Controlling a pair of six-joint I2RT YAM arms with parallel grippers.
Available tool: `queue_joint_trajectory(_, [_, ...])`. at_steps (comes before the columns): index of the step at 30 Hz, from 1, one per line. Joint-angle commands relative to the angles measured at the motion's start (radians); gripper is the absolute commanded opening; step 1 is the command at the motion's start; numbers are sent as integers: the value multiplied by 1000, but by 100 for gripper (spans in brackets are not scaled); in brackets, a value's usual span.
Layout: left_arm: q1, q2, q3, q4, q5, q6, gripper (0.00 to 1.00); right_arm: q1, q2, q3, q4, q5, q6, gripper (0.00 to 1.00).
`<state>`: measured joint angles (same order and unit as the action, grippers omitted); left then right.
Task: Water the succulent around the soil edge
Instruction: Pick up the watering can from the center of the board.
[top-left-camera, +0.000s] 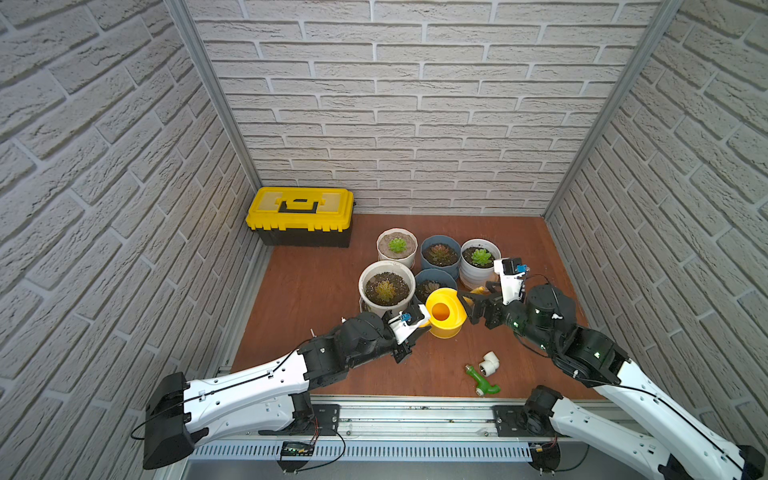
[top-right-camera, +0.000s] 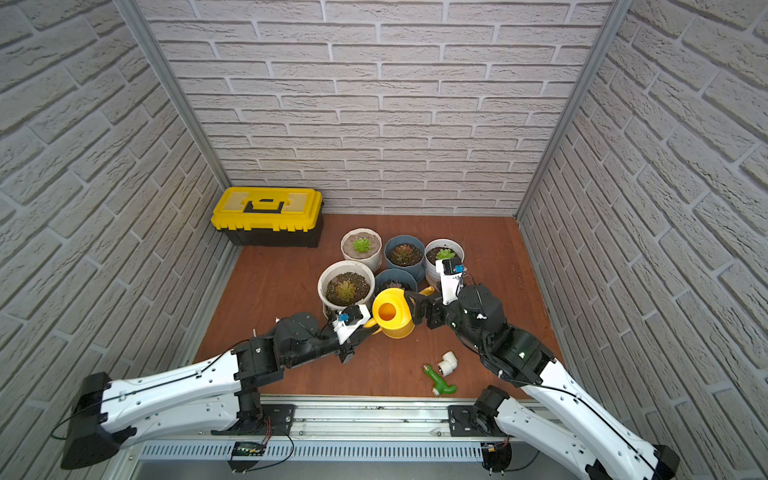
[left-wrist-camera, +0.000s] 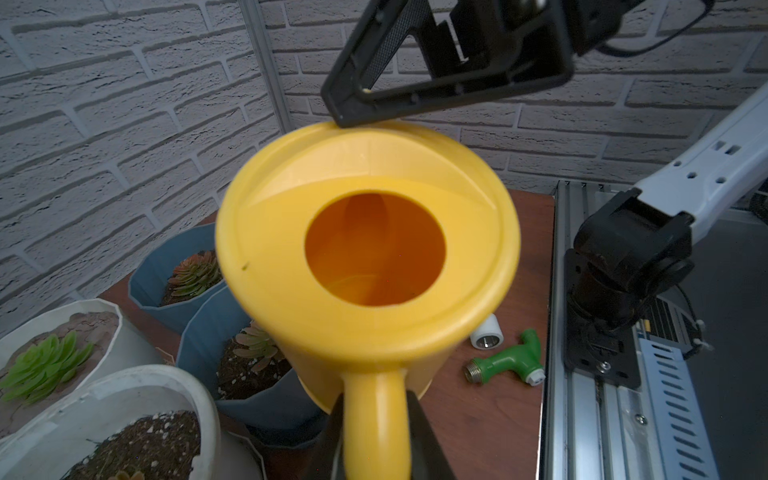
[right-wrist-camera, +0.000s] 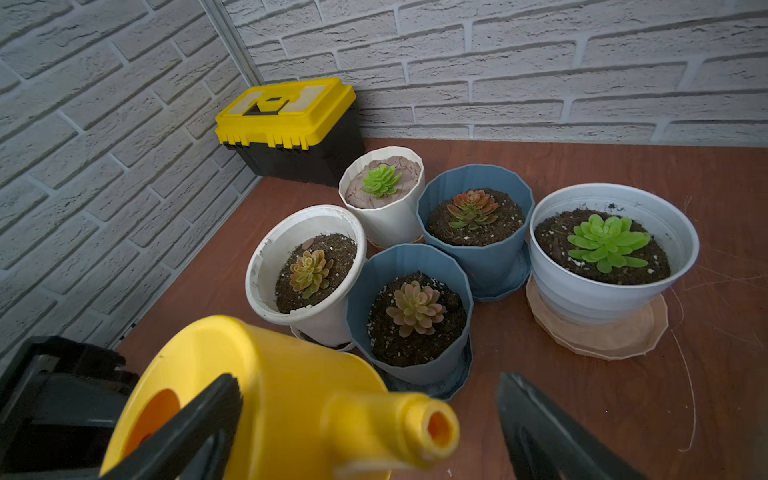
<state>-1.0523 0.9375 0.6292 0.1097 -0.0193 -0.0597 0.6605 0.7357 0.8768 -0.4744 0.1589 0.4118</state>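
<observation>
Brick-walled desk (top-left-camera: 316, 291), five potted succulents (right-wrist-camera: 415, 307).
Left jaws gripped the watering can handle (left-wrist-camera: 376, 424); right jaws gaped open around its spout (right-wrist-camera: 374, 428).

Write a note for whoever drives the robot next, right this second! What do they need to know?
Left gripper: shut on the handle of the watering can.
Right gripper: open, with one jaw on either side of the spout, not closed on it.
Things: the can is upright in front of the pots. Its spout points toward the right arm, away from the wide white pot.
Done: the can is gripped. No pouring is visible.
Left: bring the spout over the soil edge, tip the can and pour around the ring, keeping off the succulent.
</observation>
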Motion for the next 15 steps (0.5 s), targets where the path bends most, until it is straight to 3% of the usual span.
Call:
queue_joint_trajectory(1, [-5,-53,-2,134,14,24,0,-64,5,-37,25,-38,12,99])
queue_joint_trajectory(6, [-6,-80,-13,167,-23,30,0,-131,15,-111,70,-147,59,99])
queue_joint_trajectory(15, [-5,-138,-54,262,-91,32,0,-137,-17,-238,154,-175,117,99])
